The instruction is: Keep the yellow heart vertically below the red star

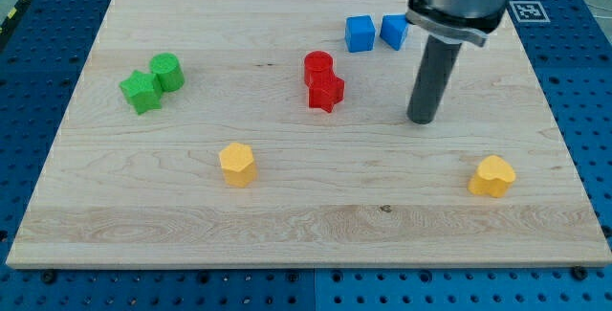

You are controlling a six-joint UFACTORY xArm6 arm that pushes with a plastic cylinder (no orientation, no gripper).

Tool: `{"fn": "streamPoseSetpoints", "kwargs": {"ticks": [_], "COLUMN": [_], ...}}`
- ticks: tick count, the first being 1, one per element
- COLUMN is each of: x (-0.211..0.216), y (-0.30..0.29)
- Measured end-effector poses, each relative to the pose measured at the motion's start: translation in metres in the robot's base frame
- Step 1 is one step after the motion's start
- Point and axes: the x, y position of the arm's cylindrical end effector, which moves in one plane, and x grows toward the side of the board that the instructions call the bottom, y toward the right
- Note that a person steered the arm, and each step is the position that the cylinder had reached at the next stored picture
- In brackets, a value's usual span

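Note:
The red star [326, 92] lies near the board's middle, touching a red cylinder [317, 65] just above it. The yellow heart [492, 176] lies at the view's lower right, far right of the star. My tip [421, 120] rests on the board to the right of the red star and up-left of the yellow heart, touching neither.
A yellow hexagon block [237, 164] sits at lower left of centre. A green star [142, 92] and green cylinder [167, 71] touch at the left. Two blue blocks [360, 33] [394, 31] sit near the top edge. The wooden board [96, 225] ends in a blue perforated table.

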Motion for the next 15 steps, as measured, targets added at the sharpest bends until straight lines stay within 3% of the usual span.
{"fn": "streamPoseSetpoints", "kwargs": {"ticks": [1,5,8,11,12,15], "x": [0.001,0.023,0.066,0.084,0.111,0.114], "y": [0.033,0.04,0.053,0.136,0.135,0.102]}}
